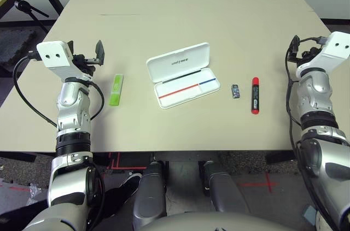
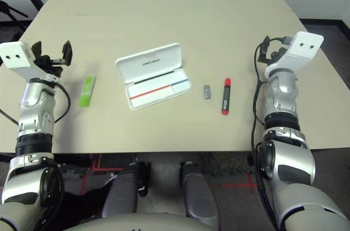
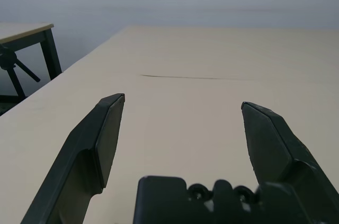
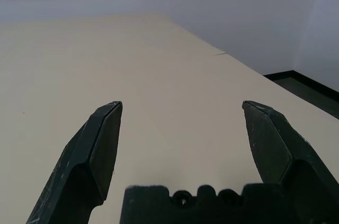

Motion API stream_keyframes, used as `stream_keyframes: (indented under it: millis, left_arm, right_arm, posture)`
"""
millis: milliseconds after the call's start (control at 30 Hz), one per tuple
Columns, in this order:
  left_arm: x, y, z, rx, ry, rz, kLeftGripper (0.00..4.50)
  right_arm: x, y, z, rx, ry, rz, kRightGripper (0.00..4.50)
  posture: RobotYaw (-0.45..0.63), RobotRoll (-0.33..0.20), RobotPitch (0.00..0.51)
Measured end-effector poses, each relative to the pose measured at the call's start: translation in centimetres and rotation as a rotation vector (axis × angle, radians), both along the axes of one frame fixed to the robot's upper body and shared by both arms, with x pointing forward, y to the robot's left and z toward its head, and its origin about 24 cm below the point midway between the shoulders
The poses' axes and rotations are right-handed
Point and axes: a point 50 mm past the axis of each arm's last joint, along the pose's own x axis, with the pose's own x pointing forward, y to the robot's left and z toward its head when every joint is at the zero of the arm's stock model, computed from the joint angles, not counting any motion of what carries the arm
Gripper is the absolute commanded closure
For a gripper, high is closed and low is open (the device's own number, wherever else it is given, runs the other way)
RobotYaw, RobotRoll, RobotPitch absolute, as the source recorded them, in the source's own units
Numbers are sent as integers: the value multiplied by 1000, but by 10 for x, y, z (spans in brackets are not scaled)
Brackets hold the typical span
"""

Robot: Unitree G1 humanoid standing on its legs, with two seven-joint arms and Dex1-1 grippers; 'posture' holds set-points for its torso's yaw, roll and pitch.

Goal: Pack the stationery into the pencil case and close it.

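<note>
Pencil case (image 1: 182,76) lying open mid-worktop (image 1: 180,12); highlighter (image 1: 116,89) left of it, grey piece (image 1: 235,92) and red marker (image 1: 255,95) right. I am holding left end effector (image 3: 180,128) and right end effector (image 4: 183,128) wide, empty.

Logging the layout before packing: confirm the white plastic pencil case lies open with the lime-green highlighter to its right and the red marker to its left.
Sides are swapped. In the left eye view, the lime-green bar-shaped highlighter lies left of the open white plastic pencil case; the red marker lies right.

Beige table (image 1: 180,18); second table (image 3: 26,30) beyond, black tripod (image 1: 24,6).
</note>
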Motion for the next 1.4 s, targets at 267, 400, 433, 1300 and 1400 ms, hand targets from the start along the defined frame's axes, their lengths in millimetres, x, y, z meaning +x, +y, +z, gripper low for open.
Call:
stream_keyframes:
  millis: [267, 400, 433, 1300, 1400]
  left_arm:
    - [0, 0, 0, 0, -3, 0, 44]
    - [0, 0, 0, 0, -3, 0, 44]
    - [0, 0, 0, 0, -3, 0, 44]
    - [-13, 0, 23, 71, 70, -227, 44]
    - [-18, -9, 24, 93, 94, -315, 44]
  right_arm:
    - [1, 1, -1, 6, 8, 3, 0]
    - [2, 1, -1, 4, 9, 11, 0]
    - [2, 1, -1, 4, 9, 14, 0]
    - [1, 22, 22, -193, 180, 713, 0]
    - [-9, 25, 22, -250, 242, 859, 0]
  posture:
    - [0, 0, 178]
    - [-2, 0, 184]
    - [-2, 0, 184]
    - [-34, 0, 190]
    - [-37, 0, 196]
